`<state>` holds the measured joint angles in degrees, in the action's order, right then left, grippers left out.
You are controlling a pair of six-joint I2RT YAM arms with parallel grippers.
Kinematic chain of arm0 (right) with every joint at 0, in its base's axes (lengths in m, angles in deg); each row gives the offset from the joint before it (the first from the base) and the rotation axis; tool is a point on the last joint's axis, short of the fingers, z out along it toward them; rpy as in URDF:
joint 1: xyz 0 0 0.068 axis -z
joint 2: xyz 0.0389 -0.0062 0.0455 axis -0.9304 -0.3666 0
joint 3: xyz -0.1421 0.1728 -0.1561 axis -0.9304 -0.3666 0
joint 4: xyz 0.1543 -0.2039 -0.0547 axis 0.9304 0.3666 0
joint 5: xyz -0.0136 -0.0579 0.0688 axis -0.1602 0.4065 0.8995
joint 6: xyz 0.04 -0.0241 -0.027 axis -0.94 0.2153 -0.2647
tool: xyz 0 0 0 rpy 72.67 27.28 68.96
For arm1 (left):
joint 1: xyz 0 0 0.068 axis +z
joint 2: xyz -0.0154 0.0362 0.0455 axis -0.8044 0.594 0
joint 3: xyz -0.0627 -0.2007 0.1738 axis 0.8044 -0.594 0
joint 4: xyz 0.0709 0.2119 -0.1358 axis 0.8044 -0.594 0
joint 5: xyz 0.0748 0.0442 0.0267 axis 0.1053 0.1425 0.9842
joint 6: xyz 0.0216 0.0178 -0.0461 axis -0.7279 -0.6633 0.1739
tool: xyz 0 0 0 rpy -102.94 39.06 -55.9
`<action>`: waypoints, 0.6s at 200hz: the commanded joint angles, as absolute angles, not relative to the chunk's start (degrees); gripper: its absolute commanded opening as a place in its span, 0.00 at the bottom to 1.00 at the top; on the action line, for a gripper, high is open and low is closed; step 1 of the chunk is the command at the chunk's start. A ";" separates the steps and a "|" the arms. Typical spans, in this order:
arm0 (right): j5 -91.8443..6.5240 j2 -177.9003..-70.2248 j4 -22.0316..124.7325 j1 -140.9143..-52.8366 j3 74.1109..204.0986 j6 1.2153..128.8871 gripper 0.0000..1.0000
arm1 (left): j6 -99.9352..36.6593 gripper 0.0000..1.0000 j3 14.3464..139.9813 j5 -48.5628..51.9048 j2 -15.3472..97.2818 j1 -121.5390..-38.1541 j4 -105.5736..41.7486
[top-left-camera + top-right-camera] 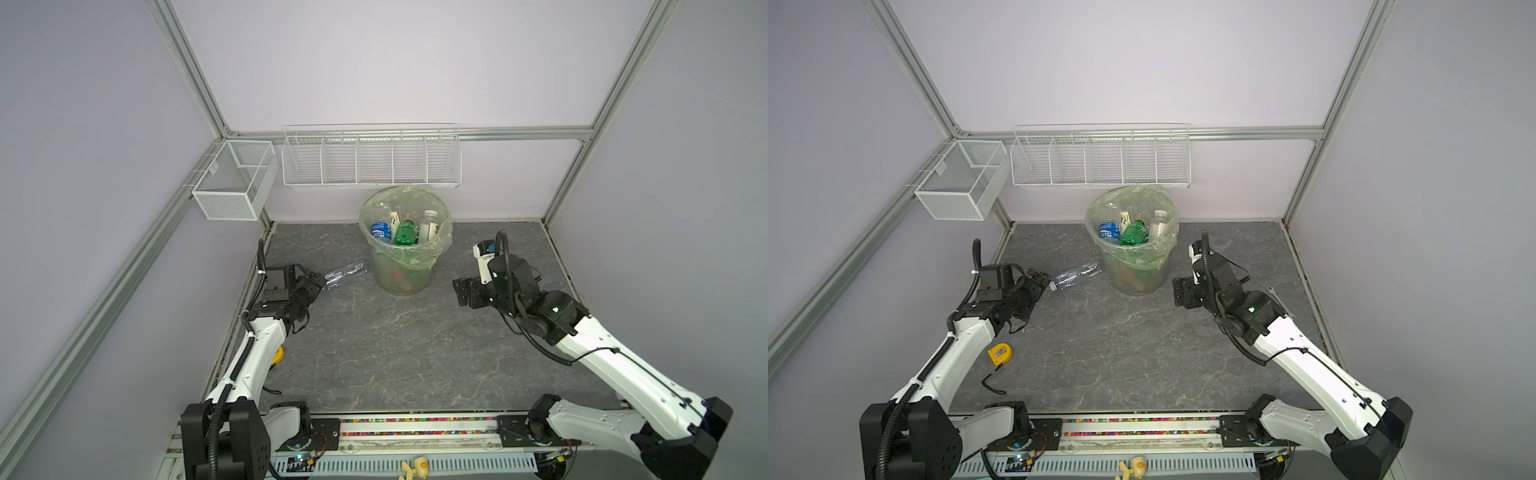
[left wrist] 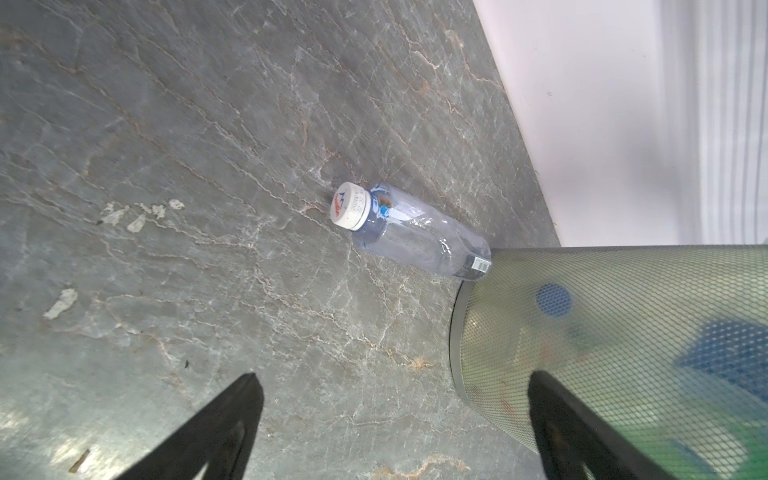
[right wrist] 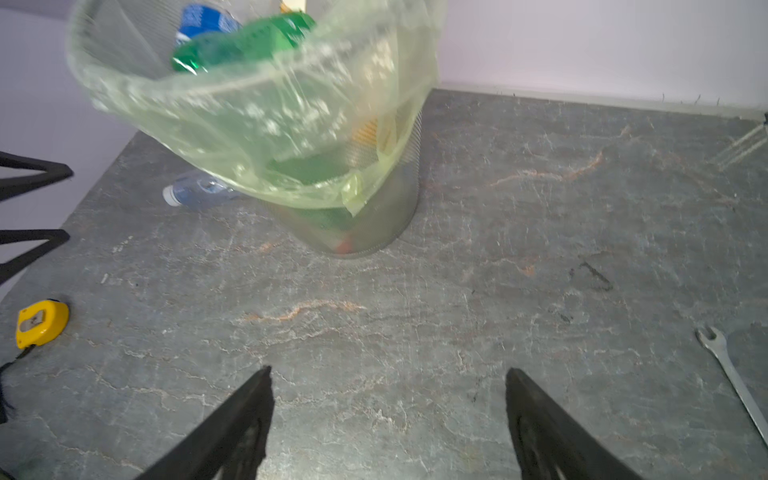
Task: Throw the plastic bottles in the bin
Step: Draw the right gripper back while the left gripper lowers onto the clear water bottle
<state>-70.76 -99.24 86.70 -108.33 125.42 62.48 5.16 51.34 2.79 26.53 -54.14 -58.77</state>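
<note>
One clear bottle (image 2: 415, 232) lies just left of the bin (image 2: 582, 332), other bottles (image 1: 405, 233) inside; left gripper (image 2: 393, 374) and right gripper (image 3: 387, 369) both spread, empty.

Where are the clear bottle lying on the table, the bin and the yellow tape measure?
clear bottle (image 2: 419, 237): left wrist view, middle of its body.
bin (image 1: 386, 276): in a top view, lower outer wall.
yellow tape measure (image 1: 999, 354): in a top view, its case.
</note>
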 commanded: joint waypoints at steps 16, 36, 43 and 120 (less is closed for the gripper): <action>-73.02 -96.78 86.03 -108.02 119.64 59.23 0.89 | 8.69 0.99 53.78 4.05 28.46 -53.73 -61.36; -72.93 -96.31 86.33 -107.98 117.83 58.50 0.89 | 11.97 0.99 54.25 5.57 29.51 -53.80 -62.83; -72.93 -96.13 86.57 -108.02 117.45 58.34 0.88 | 12.79 0.99 54.39 5.84 30.03 -53.82 -62.94; -72.48 -95.04 85.04 -108.01 113.31 55.33 0.89 | 20.68 0.99 61.52 12.38 36.03 -58.84 -66.40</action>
<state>-72.37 -95.18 86.61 -108.33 114.17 57.17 16.46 58.09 7.95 34.79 -56.82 -64.34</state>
